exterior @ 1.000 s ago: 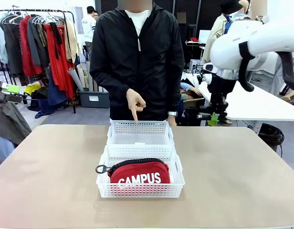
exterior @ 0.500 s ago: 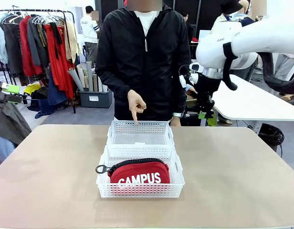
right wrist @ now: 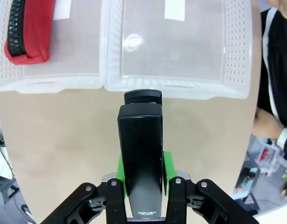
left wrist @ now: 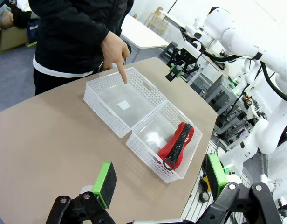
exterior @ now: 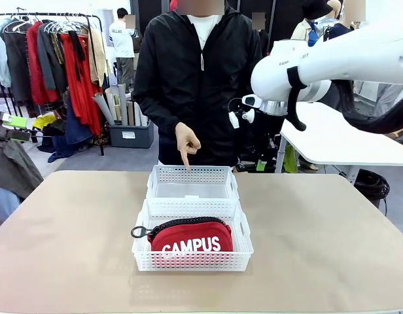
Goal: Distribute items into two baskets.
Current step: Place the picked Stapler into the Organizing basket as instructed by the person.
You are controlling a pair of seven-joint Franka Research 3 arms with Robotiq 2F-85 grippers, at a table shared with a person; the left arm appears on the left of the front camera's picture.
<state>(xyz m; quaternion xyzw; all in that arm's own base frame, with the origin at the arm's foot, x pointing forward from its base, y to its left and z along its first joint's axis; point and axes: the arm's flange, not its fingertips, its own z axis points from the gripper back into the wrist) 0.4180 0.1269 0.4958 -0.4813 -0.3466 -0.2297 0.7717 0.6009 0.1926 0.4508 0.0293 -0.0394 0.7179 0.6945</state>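
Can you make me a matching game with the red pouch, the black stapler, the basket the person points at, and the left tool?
Things:
1. red pouch
2. black stapler
3. far basket under the person's pointing hand
4. left tool

States:
A. open, holding nothing
B. nothing inside it
C. lying in the near basket
D. clamped in the right tool

Pairs: 1-C, 2-D, 3-B, 4-A
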